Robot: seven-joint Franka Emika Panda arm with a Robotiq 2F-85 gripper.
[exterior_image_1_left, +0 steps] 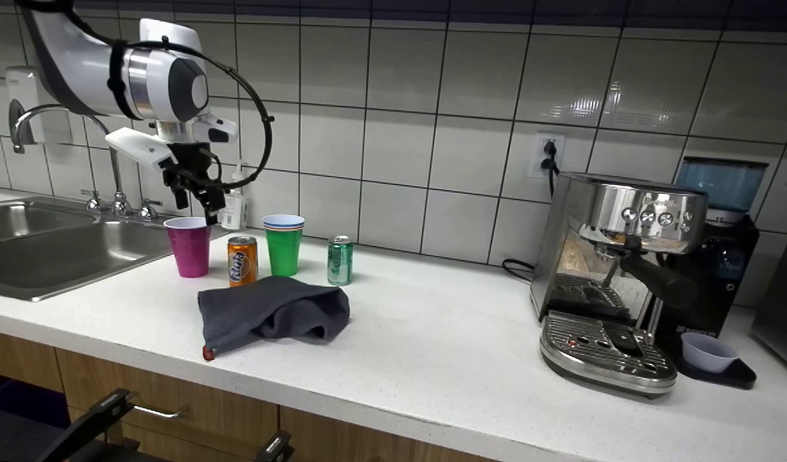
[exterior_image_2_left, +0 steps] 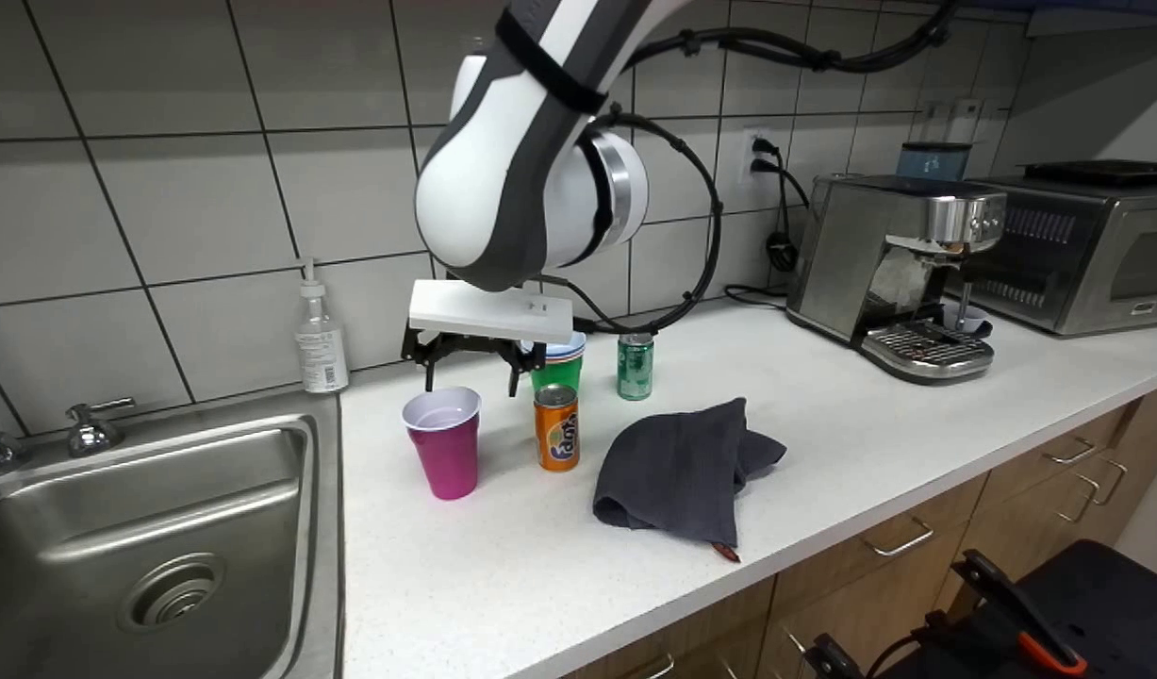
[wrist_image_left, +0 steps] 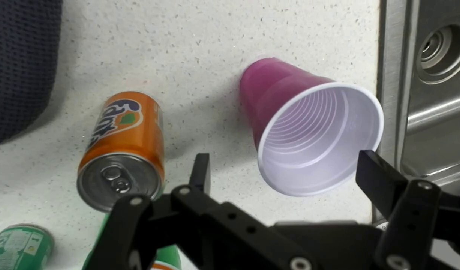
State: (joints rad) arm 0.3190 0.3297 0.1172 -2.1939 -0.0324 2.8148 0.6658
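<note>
White desk (exterior_image_1_left: 431, 359) beside a sink (exterior_image_2_left: 327, 528): the jaws hang wide apart, holding nothing, near an upright magenta cup (exterior_image_2_left: 448, 459), not yet gripped; an orange can (exterior_image_2_left: 557, 432) stands nearby.

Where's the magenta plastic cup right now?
In both exterior views, left of centre, the cup stands upright between the steel sink and the orange metal Fanta can.

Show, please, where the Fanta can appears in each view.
In an exterior view: Fanta can, left of centre.
In an exterior view: Fanta can, just below centre.
Wrist view: Fanta can, left half.
Shared landmark: magenta cup, left of Fanta can in both exterior views, right in wrist view.
</note>
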